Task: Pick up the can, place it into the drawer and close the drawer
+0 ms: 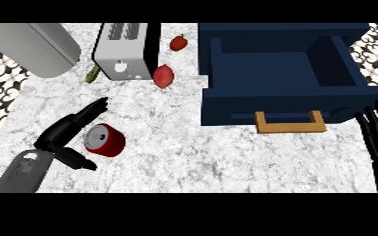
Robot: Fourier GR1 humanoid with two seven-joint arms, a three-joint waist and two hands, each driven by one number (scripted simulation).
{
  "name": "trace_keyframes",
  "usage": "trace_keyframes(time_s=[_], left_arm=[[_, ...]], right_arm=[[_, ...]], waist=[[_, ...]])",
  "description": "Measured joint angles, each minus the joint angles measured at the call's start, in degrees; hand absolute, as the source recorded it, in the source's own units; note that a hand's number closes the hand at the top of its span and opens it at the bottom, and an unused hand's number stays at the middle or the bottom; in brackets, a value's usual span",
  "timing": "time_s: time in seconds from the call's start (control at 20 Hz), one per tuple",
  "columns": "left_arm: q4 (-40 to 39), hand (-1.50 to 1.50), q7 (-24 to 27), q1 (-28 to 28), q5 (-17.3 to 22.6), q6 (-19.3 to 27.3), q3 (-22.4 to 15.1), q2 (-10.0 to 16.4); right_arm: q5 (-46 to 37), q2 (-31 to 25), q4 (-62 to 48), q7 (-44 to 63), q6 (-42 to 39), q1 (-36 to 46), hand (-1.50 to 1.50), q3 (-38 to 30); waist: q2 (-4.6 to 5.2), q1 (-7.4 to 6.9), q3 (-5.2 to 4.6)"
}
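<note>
Lower left of frame: grey forearm (26,172) entering from the bottom edge, ending in the left hand (55,137). Fingers (90,111) straight, pointing to the upper right; thumb (77,161) spread well apart from them, so the hand stands open, clamped on nothing.

In the gap between fingers and thumb: red can (105,140), standing upright on the white marbled table (221,160), silver end facing up. Contact between can and hand not determinable.

Right edge of frame, mid height: right hand (367,130), only thin fingers in view, straight and pointing up, holding nothing. Just beside the lower right corner of the drawer.

Centre right to upper right: dark blue drawer (280,102), pulled open, inside bare. Tan handle (290,122) on its front wall, facing the bottom of the frame. Can well apart from the drawer, to its lower left.

Upper centre-left: silver toaster (122,50), slots up. Larger red fruit (163,76) just beside its lower right corner. Smaller red fruit (178,43) farther up, between toaster and drawer. Green item (93,73) at the toaster's lower left, partly hidden, kind not determinable.

Upper left corner: grey rounded object (37,47), cut off by the frame edge.
</note>
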State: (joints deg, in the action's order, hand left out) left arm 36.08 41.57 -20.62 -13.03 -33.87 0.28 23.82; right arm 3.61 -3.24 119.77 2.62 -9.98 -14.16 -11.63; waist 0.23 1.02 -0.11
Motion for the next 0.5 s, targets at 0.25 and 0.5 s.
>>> trace_keyframes(time_s=[0.25, 0.5], left_arm=[[-3.8, -1.5, 2.1, -1.9, -0.6, 1.2, -1.5, -0.4], [-7.1, -1.5, 3.0, -3.9, -0.9, 2.3, -2.5, -1.4]], right_arm=[[-0.3, 0.5, 1.6, 1.2, 0.2, -0.5, -1.5, 0.4], [1.2, -0.4, 0.5, 1.9, 0.0, 1.0, -1.5, -1.3]], waist=[[-0.01, -0.01, -0.01], [0.0, -0.1, 0.02]])
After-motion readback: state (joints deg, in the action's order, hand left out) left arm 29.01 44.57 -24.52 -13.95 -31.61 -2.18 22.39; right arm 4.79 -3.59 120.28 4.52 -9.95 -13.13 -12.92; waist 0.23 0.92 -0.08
